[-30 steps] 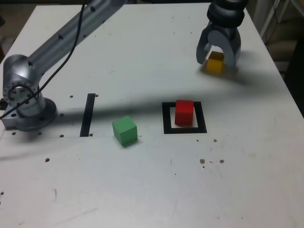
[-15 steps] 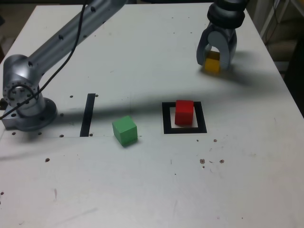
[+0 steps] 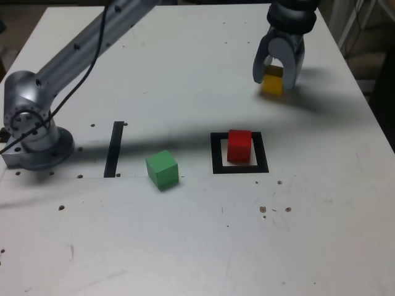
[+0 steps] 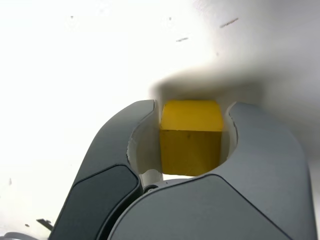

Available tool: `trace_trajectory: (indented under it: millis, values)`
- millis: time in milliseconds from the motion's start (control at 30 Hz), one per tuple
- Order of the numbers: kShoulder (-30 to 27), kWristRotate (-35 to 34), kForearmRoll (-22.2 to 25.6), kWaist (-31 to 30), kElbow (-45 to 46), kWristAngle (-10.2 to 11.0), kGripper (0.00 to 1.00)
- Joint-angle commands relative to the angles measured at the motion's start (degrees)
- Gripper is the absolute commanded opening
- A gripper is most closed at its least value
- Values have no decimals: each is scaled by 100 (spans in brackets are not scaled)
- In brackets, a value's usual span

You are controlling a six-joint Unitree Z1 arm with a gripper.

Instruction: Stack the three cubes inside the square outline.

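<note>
Pincer (image 3: 275, 79) pinching a matte yellow cube (image 4: 191, 136), its flat sides pressed between both grey jaws.

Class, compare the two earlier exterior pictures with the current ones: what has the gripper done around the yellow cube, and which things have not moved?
The gripper has kept its jaws around the yellow cube, pressing both its sides, as the wrist view shows; the cube has shifted slightly toward the exterior view's left. The red cube inside the square outline and the green cube stayed put.
</note>
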Motion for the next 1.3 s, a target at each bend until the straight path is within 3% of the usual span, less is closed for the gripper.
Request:
trace_trajectory:
  millis: [0, 433, 833, 1033, 1267]
  values:
    - [-210, -73, 89, -43, 101, 20, 31]
    - [-1077, -695, 84, -253, 1159, -44, 31]
    - [-1854, -1428, -57, -678, 2161, -257, 31]
    - [-2264, -1889, -314, -913, 2784, -333, 31]
    - [-2783, -2487, -936, -1196, 3736, -599, 31]
